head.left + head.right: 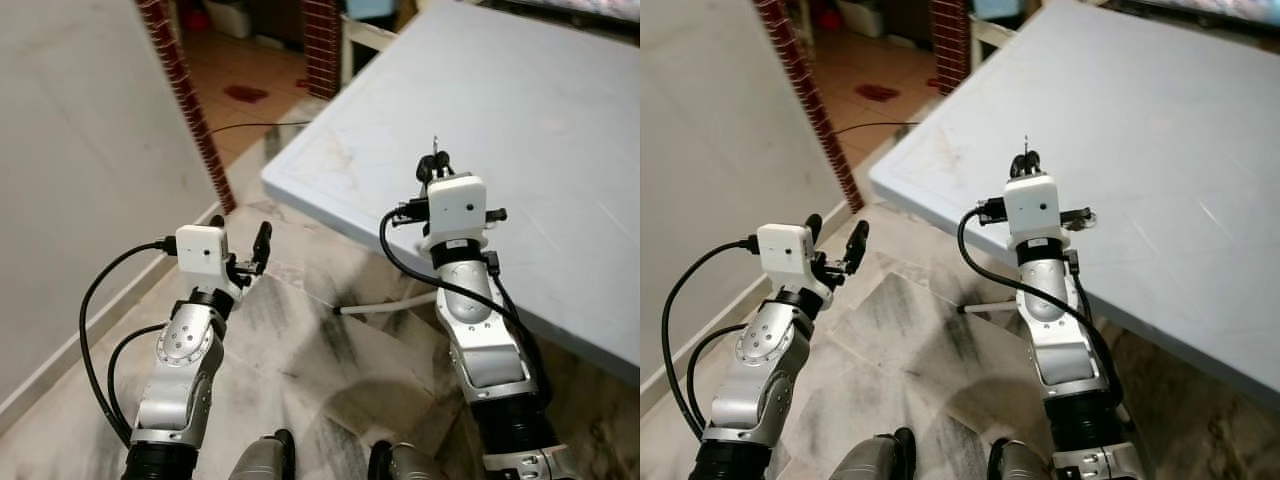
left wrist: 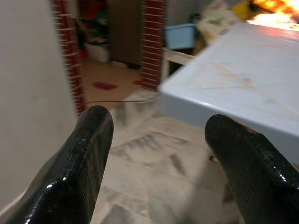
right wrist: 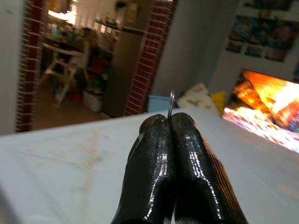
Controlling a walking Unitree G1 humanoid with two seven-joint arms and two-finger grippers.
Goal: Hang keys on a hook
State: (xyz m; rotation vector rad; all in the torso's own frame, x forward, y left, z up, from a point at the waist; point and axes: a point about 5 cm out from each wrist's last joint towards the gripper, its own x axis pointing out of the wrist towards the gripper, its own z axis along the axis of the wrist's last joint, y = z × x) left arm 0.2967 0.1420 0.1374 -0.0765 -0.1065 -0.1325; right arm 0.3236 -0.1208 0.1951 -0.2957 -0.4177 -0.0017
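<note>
The keys (image 3: 171,103) show as a thin metal sliver pinched in the right hand (image 3: 169,122), fingers clamped together, above the grey surface (image 1: 560,120) at 1 o'clock. Left hand (image 1: 240,245) spread apart, idle at 9 o'clock. Keep the pinch firm while seeking a hook

A pale blue-grey counter (image 1: 520,130) stands over a marbled tile floor (image 1: 320,350). A plain wall (image 1: 80,150) ends at a red brick pillar (image 1: 185,95); beyond it lies an orange-tiled room (image 1: 245,70). A black cable (image 1: 255,125) crosses the doorway floor.
</note>
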